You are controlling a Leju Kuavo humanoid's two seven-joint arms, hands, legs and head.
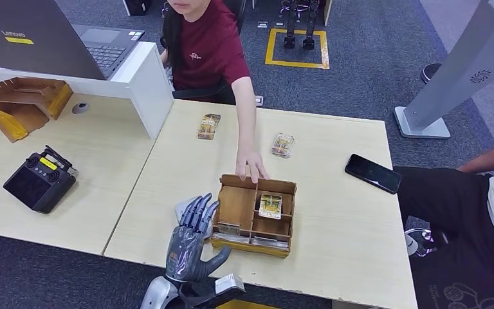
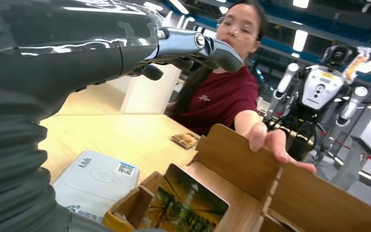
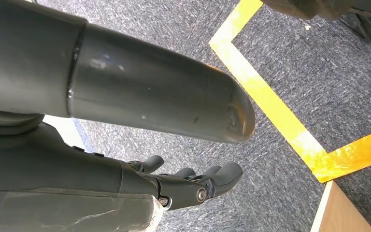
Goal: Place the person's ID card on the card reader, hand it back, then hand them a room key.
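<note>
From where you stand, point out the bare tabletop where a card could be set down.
Widest bare patch: right of the wooden box, running to the table edge below the black phone. Another lies between the white partition and the box, below the card. Crowded: around the left hand, the card reader and the person's hand on the box rim.

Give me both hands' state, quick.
Left hand: open, fingers spread, holding nothing, beside the box.
Right hand: open, empty, over the floor.
</note>
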